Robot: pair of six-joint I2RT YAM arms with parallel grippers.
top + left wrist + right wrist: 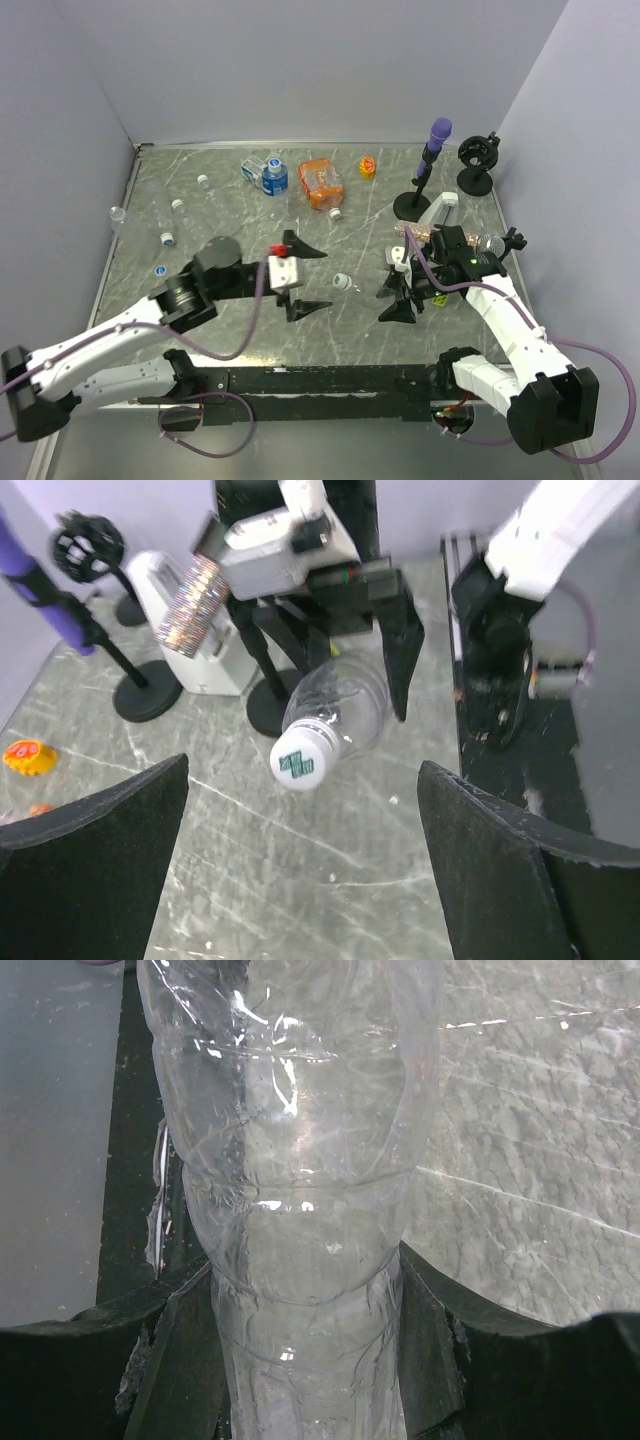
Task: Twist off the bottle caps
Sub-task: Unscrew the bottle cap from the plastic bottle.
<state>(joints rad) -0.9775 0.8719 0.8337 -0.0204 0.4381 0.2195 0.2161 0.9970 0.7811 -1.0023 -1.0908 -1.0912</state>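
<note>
My right gripper is shut on a clear plastic bottle and holds it on its side above the table. The bottle's white cap points left toward my left gripper. In the left wrist view the cap carries a green mark and faces the camera, a little beyond the wide-open, empty left gripper. In the right wrist view the black fingers press both sides of the bottle's narrow waist; the cap is out of view there.
Several clear bottles and loose blue caps lie at the back left. A blue-labelled bottle, an orange container and a yellow cap lie at the back. A purple-topped black stand and another black stand are at the back right.
</note>
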